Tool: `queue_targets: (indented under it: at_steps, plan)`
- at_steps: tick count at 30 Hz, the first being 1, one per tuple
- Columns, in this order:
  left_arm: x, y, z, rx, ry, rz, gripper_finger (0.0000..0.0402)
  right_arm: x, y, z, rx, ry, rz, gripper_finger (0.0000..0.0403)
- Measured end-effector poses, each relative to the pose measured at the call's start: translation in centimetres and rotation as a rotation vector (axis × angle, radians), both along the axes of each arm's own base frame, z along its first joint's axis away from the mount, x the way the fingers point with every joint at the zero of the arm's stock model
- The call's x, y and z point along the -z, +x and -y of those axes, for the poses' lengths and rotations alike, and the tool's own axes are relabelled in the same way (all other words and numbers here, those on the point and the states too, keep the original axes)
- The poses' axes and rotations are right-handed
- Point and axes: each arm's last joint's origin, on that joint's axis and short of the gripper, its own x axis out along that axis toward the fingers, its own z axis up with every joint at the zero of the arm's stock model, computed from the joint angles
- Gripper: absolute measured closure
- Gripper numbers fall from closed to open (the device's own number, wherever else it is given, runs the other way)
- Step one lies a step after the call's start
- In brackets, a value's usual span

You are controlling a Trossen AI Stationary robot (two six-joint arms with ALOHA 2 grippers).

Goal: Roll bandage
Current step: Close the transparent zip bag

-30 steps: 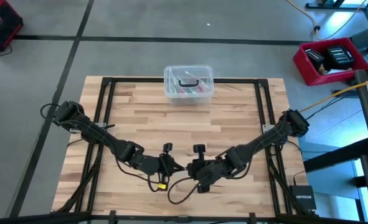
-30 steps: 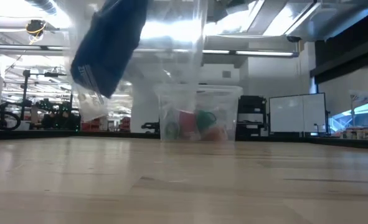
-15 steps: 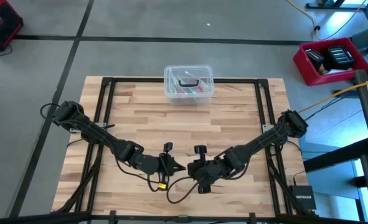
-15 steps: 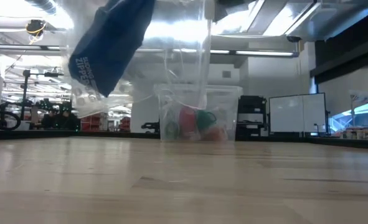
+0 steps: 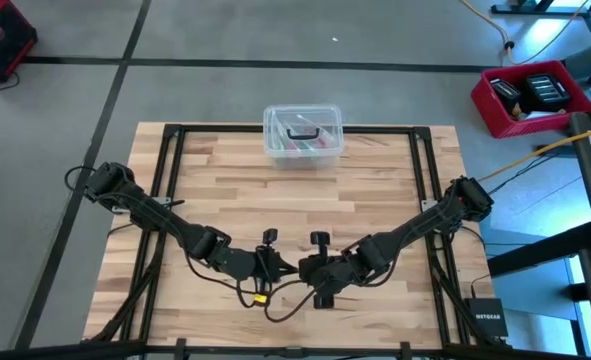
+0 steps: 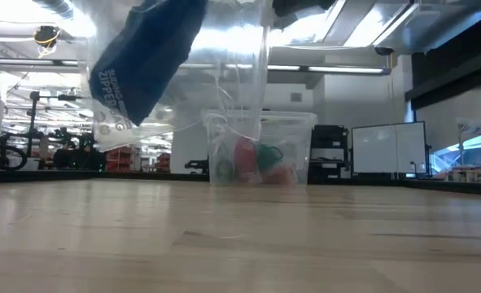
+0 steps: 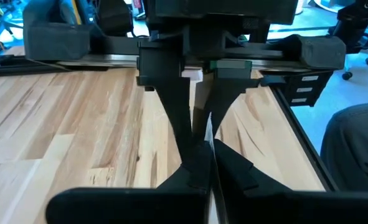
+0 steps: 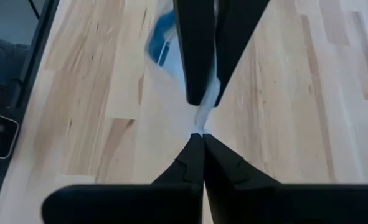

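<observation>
No bandage in view, both tools pinching the clear bag (image 6: 224,73) aloft.
We open it next.

— Where is the bag (image 6: 146,57)?

— Up in the air above the near part of the table, well clear of the wood. In the low view its printed panel hangs at a slant as a dark blue shape.

— Is the bandage in it?

— No, none shows inside the clear plastic bag (image 6: 224,73) with white print along one edge.

— Is the bandage rolled?

— Cannot tell; it is not in view. From the right wrist view only a small patch of bright blue (image 8: 162,34) shows past the dark fingers, over the light planks.
</observation>
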Motion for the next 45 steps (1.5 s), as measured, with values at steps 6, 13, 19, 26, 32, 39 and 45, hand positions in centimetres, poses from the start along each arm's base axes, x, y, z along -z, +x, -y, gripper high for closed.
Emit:
queue_targets:
  at_steps: [6,13,19,26,32,39,45]
  plan:
    - [0.0,0.0,0.0,0.0,0.0,-0.001,0.0401,0.0,0.0,0.0,0.006,0.006,-0.003,0.0352]
    - [0.1,0.0,0.0,0.0,0.001,-0.004,0.0401,-0.2,-0.2,0.1,-0.014,-0.026,-0.032,0.0317]
    - [0.1,0.0,0.0,0.0,0.002,-0.004,0.0401,-0.6,-0.1,0.0,-0.031,-0.033,-0.02,0.0346]
    - [0.1,0.0,0.0,0.0,0.004,-0.004,0.0401,-0.8,0.1,-0.1,-0.031,-0.015,0.016,0.0371]
    - [0.1,0.0,0.0,0.0,0.003,-0.001,0.0401,-0.4,0.1,-0.1,-0.032,-0.015,0.015,0.0375]
    - [0.1,0.0,0.0,0.001,0.003,0.0,0.0401,0.7,0.0,-0.1,-0.032,-0.014,0.019,0.0375]
    - [0.1,0.1,0.0,0.0,0.001,0.003,0.0401,2.3,-0.1,0.0,-0.032,-0.01,0.025,0.0375]
